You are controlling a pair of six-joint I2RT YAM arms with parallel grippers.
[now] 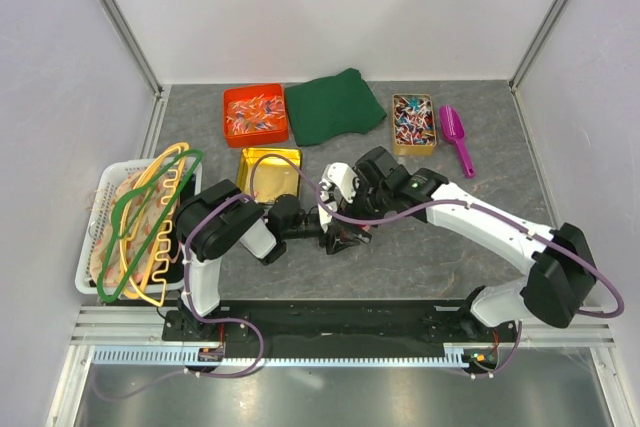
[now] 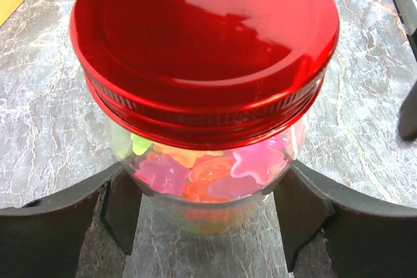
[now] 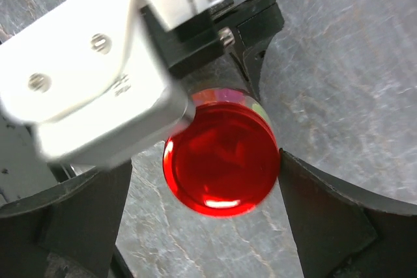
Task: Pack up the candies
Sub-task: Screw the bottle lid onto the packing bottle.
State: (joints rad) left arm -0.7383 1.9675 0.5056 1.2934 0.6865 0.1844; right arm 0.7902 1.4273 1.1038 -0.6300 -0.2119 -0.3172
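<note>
The left gripper clamps the glass jar upright, probably to steady it, with the candies packed inside under the red lid, while the right gripper hovers above, jaws spread and seemingly just clear of that lid.
</note>
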